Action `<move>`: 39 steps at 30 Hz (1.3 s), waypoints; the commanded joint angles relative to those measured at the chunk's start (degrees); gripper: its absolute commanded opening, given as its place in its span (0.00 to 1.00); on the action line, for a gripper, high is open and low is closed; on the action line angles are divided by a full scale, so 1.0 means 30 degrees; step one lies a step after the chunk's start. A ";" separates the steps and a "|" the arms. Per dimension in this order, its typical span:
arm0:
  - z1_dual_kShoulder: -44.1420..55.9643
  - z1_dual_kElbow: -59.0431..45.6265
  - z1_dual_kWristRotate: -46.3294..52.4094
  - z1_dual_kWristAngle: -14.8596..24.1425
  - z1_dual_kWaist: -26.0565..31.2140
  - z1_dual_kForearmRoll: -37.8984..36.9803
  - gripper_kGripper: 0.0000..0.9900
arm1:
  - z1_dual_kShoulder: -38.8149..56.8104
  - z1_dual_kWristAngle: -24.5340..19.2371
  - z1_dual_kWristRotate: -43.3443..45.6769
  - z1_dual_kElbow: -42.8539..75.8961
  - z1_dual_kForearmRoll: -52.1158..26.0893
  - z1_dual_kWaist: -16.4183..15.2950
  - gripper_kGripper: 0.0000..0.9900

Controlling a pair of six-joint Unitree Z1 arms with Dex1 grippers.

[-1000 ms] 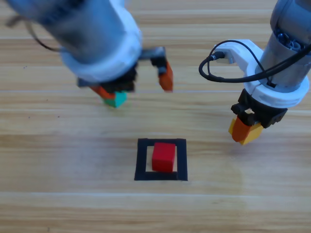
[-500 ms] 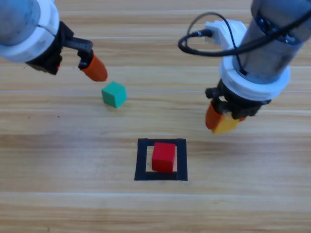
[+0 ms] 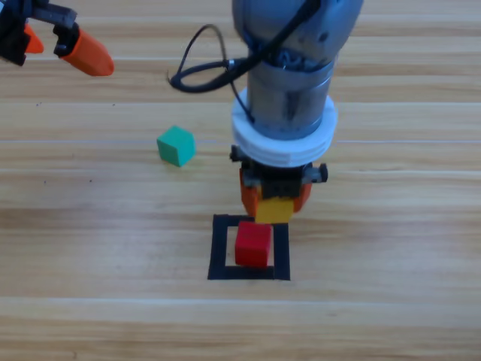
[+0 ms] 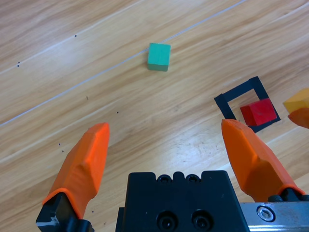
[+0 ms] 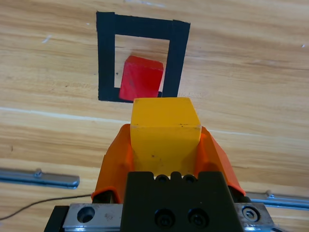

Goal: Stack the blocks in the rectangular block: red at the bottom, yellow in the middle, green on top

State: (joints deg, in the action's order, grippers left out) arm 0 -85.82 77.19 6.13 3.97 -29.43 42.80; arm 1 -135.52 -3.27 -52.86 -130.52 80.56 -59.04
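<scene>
Since half a second ago the right hand point(image 3: 274, 201), clamped on the yellow cube point(image 3: 274, 210), has moved left to hover just above the black tape square point(image 3: 219, 248) holding the red cube point(image 3: 253, 244). The left hand point(image 3: 56, 41), jaws apart, has retreated to the frame's upper left. The green cube point(image 3: 176, 145) lies unmoved on the bench point(image 3: 90, 248). Only the right wrist view shows yellow's full top face.

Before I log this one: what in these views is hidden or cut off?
- High view: the right gripper and arm cover most of the yellow cube and the tape square's far edge.
- High view: the left gripper is cut by the top-left corner.
- Left wrist view: the yellow cube is cut by the right edge.
- Right wrist view: the green cube is out of frame.
</scene>
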 commanded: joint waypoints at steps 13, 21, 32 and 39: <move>-0.0457 -0.1179 0.0360 -0.0239 0.0492 -0.0174 1.00 | -0.3635 0.1589 -0.2479 -0.2109 0.0276 -0.0095 0.20; -0.0457 -0.1619 0.0506 -0.0239 0.0492 -0.0467 1.00 | -0.3928 0.1618 -0.3094 -0.2460 0.0276 0.0139 0.20; -0.0692 -0.1912 0.1238 -0.0210 0.0492 -0.0730 1.00 | -0.4279 0.1472 -0.3123 -0.2460 0.0364 0.0725 0.20; -0.0779 -0.2058 0.1356 -0.0210 0.0492 -0.0994 1.00 | -0.4279 0.1267 -0.3123 -0.2460 0.0481 0.0755 0.20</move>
State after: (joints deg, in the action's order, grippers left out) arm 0 -86.44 72.85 9.53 3.79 -29.13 41.50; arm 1 -145.36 1.25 -61.91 -137.94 80.59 -58.61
